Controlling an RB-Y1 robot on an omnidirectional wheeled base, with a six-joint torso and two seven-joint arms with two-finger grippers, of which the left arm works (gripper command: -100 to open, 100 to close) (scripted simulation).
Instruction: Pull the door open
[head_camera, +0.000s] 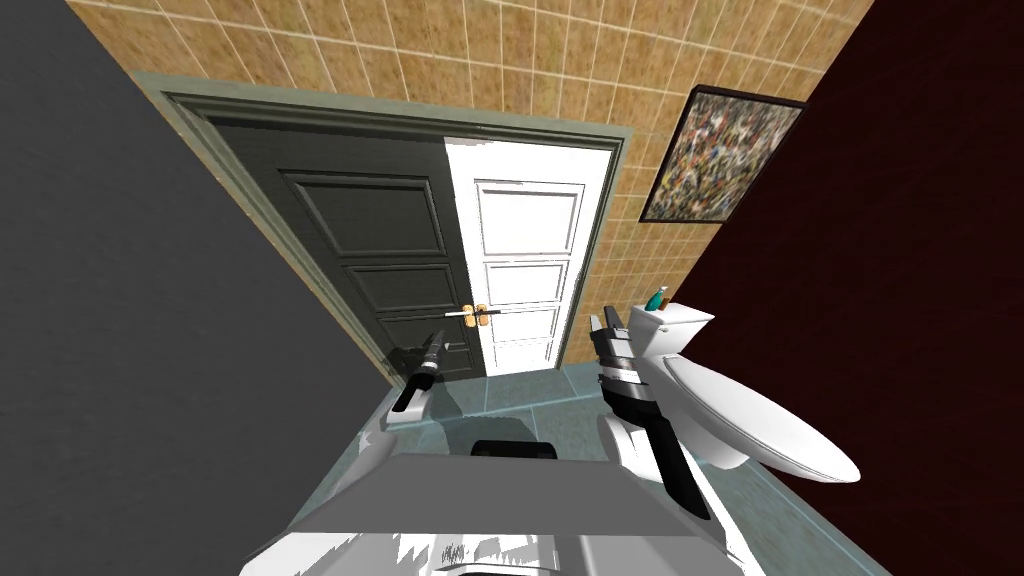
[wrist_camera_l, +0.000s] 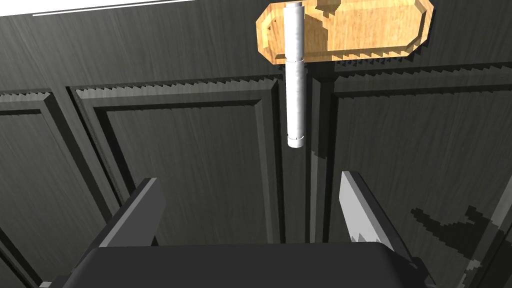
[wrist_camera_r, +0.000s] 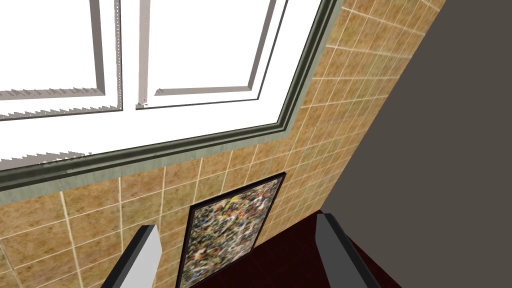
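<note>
Two grippers stand before the door (head_camera: 400, 250), one to each side of its handle. Left of the door runs a plain dark grey wall (head_camera: 100, 300), and then comes the grey-green frame (head_camera: 400, 115), set in a tan tiled wall (head_camera: 450, 50). The door fills this frame. Its left half is drawn dark and its right half white, both with raised panels. The left gripper (wrist_camera_l: 250, 179) is at the dark half, low on the door and just left of the lever handle (wrist_camera_l: 295, 90). Its fingers (wrist_camera_l: 142, 210) stand wide apart with nothing between them and point at the door's face. The grey lever sticks out from a tan plate (wrist_camera_l: 350, 30) where the dark and white halves meet. Its free end lies ahead of the gap between the fingers, apart from both. Teal floor tiles (head_camera: 520, 400) lie at the door's foot. Just right of the door, the right gripper (head_camera: 602, 318) is raised beside a white toilet (head_camera: 760, 420), its fingers likewise spread wide and holding nothing. A small teal bottle (head_camera: 657, 298) sits on the toilet's tank. Higher up, on the tiles right of the door, hangs a speckled painting (head_camera: 720, 155). Farthest right of the door is a dark red wall (head_camera: 900, 250).
</note>
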